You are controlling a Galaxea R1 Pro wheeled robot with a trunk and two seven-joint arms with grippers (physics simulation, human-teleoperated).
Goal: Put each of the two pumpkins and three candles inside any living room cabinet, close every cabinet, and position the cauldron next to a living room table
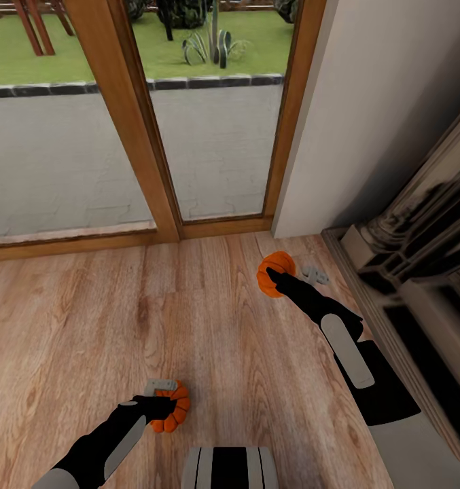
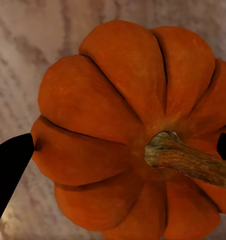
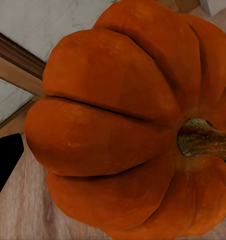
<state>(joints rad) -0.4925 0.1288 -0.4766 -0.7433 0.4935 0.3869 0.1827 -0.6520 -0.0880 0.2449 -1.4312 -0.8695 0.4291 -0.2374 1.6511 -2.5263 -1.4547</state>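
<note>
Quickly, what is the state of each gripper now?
Left gripper: shut on the near pumpkin.
Right gripper: shut on the far pumpkin.

We are seeing a light wood plank floor (image 1: 209, 326) with a smooth, faintly satin grain. Two orange pumpkins (image 1: 276, 273) (image 1: 171, 407) are showing matt, ribbed skin and rough, woody brown stems (image 2: 185, 160). The door frame (image 1: 134, 122) is looking like warm varnished wood around clear glass. The robot arms are appearing in matt black and grey plastic.
</note>
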